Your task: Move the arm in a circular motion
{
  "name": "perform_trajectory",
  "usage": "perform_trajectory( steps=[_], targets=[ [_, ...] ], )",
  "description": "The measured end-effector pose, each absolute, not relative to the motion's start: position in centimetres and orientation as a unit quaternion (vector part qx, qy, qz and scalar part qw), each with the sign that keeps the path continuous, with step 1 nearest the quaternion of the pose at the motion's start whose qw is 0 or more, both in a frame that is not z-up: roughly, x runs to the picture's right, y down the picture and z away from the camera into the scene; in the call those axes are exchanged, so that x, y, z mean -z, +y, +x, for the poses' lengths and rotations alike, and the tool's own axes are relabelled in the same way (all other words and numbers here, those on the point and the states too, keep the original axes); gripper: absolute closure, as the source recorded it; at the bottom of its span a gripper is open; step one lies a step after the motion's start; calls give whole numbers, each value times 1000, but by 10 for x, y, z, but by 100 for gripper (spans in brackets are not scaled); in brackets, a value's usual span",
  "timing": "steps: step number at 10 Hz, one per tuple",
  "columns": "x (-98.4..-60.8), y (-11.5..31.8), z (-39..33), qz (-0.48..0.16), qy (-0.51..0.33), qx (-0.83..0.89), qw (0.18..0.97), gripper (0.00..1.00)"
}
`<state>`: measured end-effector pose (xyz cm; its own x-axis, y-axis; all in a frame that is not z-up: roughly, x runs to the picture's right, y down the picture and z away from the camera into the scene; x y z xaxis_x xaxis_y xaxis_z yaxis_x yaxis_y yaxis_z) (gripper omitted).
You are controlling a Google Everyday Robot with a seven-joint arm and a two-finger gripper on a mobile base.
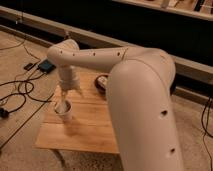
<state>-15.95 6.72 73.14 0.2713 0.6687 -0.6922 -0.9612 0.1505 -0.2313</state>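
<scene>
The cream-white arm (135, 95) fills the right of the camera view and reaches left across a small wooden table (90, 125). Its elbow bends at the upper left and the forearm drops straight down. The gripper (64, 101) hangs at the forearm's end, directly above a small white paper cup (64, 111) standing near the table's left edge. The gripper's tip overlaps the cup, so I cannot tell whether they touch.
A dark round object with a red rim (102, 82) sits on the table's far side, partly hidden by the arm. Black cables (20, 95) and a dark box (47, 65) lie on the floor at left. A dark wall with a pale ledge runs behind.
</scene>
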Motion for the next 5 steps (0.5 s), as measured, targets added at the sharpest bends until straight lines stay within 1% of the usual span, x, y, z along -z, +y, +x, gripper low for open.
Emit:
perform_trajectory(
  steps=[3, 5],
  targets=[
    [-719, 100, -136, -336, 223, -584, 704, 35],
    [-711, 120, -101, -335, 221, -628, 667, 35]
  ],
)
